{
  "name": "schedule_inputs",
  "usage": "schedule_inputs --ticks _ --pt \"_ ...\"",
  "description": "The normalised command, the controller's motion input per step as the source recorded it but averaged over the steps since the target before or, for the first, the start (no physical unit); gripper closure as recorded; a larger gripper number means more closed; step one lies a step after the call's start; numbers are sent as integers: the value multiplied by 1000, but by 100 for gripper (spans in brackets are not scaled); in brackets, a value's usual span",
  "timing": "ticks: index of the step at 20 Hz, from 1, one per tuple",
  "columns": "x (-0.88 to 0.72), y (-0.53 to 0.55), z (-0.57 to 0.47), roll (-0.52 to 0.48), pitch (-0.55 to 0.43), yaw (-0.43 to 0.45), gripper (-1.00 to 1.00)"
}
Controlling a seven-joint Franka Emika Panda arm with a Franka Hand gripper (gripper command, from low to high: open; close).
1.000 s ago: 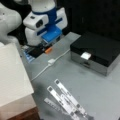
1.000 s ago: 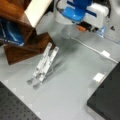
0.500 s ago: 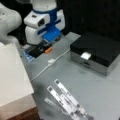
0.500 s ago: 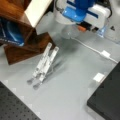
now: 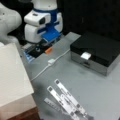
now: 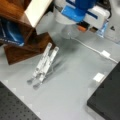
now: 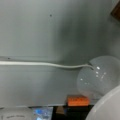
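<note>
Wrist view, clear bowl (image 7: 100, 75) over white cable (image 7: 45, 64)

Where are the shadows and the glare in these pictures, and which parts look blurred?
In a front view, the metal stand casts a soft shadow on the table. In the wrist view, small glints sit on the clear dome, where the white cable ends. In a front view, the stand's lower end is blurred; the gripper is visible.
</note>
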Motion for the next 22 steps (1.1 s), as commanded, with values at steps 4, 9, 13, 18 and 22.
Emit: schedule_inputs --ticks 4,9,13,18,22 --pt "338 -90 176 -502 326 87 -100" --pt "447 27 175 -487 349 -27 -100" --pt "526 144 209 -487 357 -128 -100" --pt "590 178 267 -558 392 -148 -100" --pt "598 95 390 -587 514 -83 -100"
